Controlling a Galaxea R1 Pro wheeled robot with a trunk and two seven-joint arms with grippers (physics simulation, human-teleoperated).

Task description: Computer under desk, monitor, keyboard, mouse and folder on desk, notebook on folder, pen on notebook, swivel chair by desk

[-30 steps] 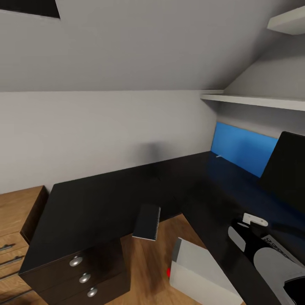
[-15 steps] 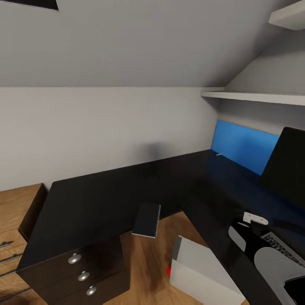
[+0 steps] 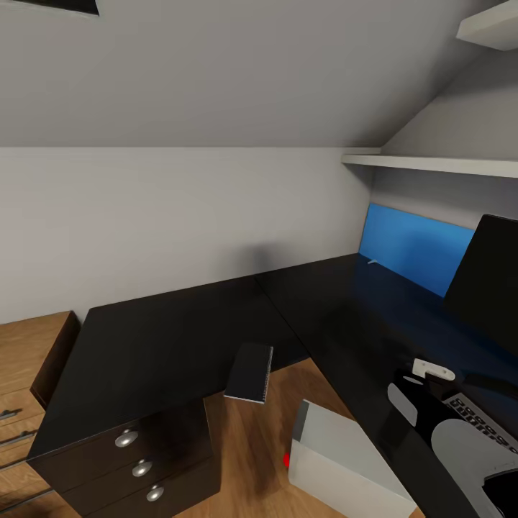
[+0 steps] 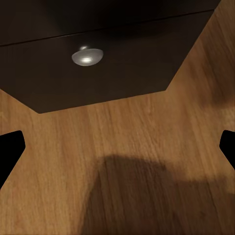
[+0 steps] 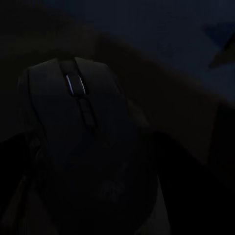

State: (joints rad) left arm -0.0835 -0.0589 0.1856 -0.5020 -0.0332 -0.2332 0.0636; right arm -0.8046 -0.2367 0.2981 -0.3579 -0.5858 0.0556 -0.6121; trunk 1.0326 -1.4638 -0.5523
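Head view: one black L-shaped desk runs along the white wall and turns toward the right. One dark notebook, spiral-bound, lies at the desk's inner edge, partly overhanging the wood floor. One grey-white computer with a red spot on its side stands on the floor in the desk's inner corner, beside the desk edge. One drawer unit sits under the desk's left end; three round metal knobs counted on it. One black monitor stands on the desk at the right edge of the view, in front of one blue panel. One keyboard, only partly visible, lies on the desk below the monitor. Two white shelves on the right wall.

Right arm reaches over the desk near the keyboard; its gripper's tip is not resolved in this view.

Right wrist view: very dark. One black mouse with a scroll wheel sits between the dark fingers of the right gripper. Contact cannot be told.

Left wrist view: left gripper is spread wide, black fingertips at both edges, nothing between them. Floor below; one drawer front with one knob ahead.
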